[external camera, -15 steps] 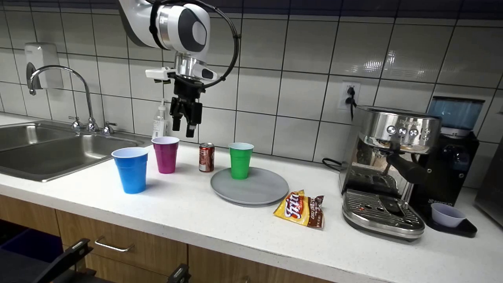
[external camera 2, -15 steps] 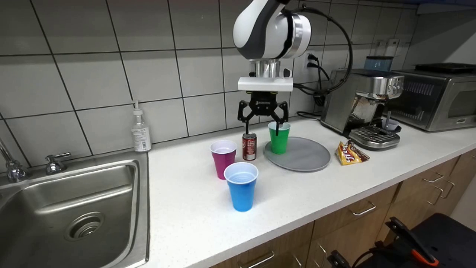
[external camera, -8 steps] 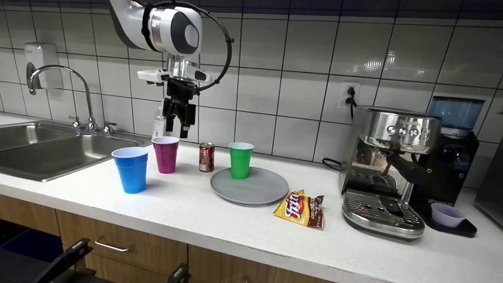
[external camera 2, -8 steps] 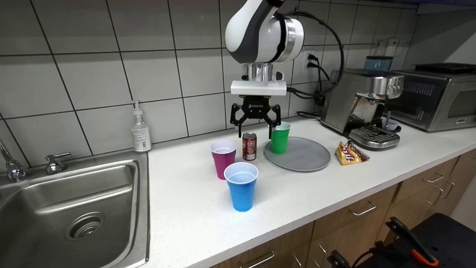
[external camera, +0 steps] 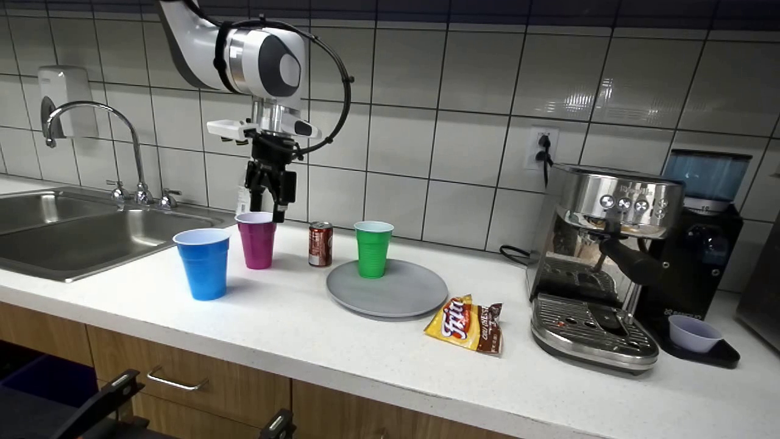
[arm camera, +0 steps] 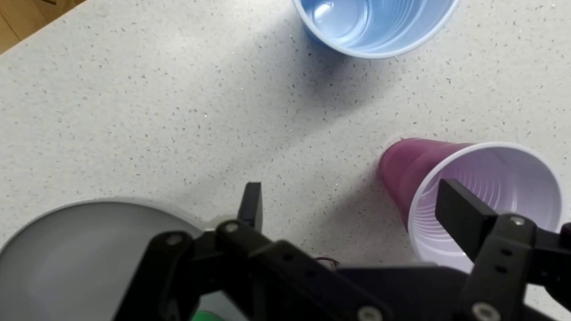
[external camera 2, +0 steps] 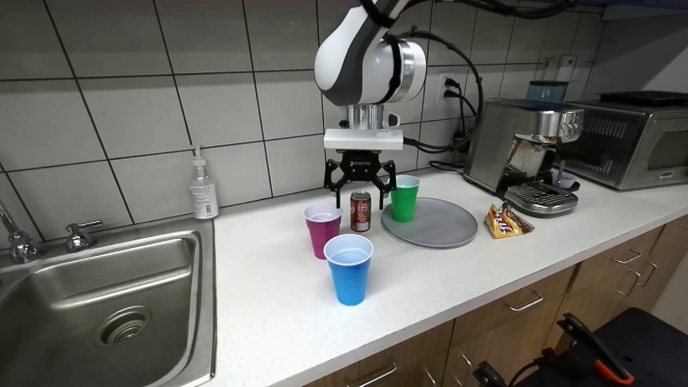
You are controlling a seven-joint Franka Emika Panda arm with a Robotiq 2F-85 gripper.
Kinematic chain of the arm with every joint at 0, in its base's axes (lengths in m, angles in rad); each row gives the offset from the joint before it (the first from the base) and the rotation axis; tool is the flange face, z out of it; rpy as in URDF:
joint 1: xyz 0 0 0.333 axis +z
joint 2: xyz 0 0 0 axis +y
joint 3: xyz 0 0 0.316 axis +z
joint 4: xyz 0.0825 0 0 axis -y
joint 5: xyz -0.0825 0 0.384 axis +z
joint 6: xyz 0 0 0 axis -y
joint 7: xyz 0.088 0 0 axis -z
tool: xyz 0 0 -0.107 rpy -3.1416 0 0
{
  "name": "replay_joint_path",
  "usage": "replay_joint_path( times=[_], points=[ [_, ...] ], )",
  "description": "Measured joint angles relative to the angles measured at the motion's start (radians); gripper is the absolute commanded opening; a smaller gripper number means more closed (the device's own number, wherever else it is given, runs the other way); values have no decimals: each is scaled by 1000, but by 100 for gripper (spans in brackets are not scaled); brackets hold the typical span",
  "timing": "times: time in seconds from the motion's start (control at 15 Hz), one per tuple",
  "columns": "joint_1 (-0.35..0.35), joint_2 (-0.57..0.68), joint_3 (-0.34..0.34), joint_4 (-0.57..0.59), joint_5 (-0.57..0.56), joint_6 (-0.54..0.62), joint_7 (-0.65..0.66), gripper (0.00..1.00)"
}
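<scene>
White with fine dark specks, the counter [external camera: 292, 323] is stretching out below me. The stainless steel sink [external camera 2: 206, 301] is lying set into it, and well apart from that, the silvery coffee machine [external camera 2: 497, 153] is standing. Between those two, the round grey plate [external camera: 399, 299] is lying flat. My gripper [external camera 2: 359, 206] is hanging above the counter and pointing down, on the sink side of the plate. The blue cup [external camera: 204, 268] is standing upright, nearer the counter's front edge than the other cups. The purple cup [external camera: 258, 245] is standing upright too, near the blue cup, and my gripper is hanging close to its rim. The green cup [external camera: 373, 253] is standing on the plate, toward the edge. A yellow and brown chip bag [external camera: 466, 324] is lying just beside the plate, on the coffee machine's side. The red soda can [external camera: 320, 245] is standing upright between the purple cup and the green cup, just off the plate. Smallest of all, my black fingers [arm camera: 464, 214] are standing spread wide with just air between them; in the wrist view one is crossing the purple cup's mouth, and whether they are touching I cannot tell.
</scene>
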Motion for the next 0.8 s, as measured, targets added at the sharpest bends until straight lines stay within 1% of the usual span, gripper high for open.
replay_joint_path(
  times=[0.53,0.6,0.67,0.8],
  points=[
    [12,87,0,73,0,4,0,100],
    [12,96,0,81,0,4,0,75],
    [12,104,0,88,0,4,0,74],
    [12,118,0,102,0,4,0,58]
  ],
)
